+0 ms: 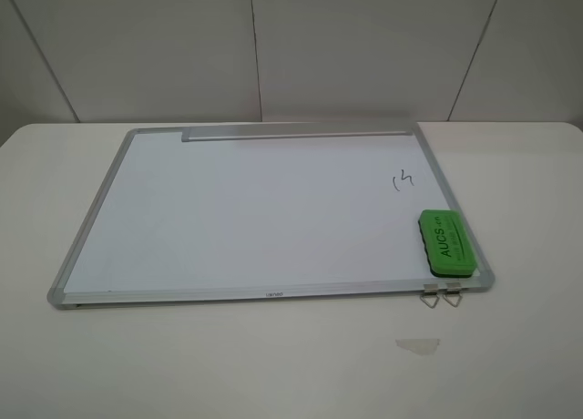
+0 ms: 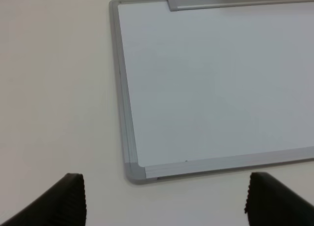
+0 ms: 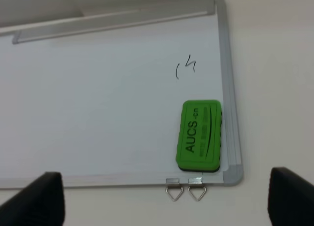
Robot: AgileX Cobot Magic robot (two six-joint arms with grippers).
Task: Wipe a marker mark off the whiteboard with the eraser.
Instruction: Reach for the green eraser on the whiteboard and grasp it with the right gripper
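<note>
The whiteboard (image 1: 246, 209) lies flat on the table, its grey tray strip (image 1: 296, 133) along the far edge and two metal clips (image 1: 440, 297) at the near right corner. A small black marker mark (image 1: 402, 178) shows on its right part. The green eraser (image 1: 446, 244) rests on the board's near right corner, below the mark, untouched. In the right wrist view the eraser (image 3: 198, 135) and mark (image 3: 185, 68) lie ahead of my open right gripper (image 3: 167, 201). My left gripper (image 2: 164, 201) stands open off the board's near left corner (image 2: 135, 172). Neither gripper appears in the high view.
The white table (image 1: 273, 364) extends to the left, right and front of the board. A faint pale smudge (image 1: 417, 345) lies on the table in front of the clips. A tiled wall (image 1: 291, 45) rises behind the table.
</note>
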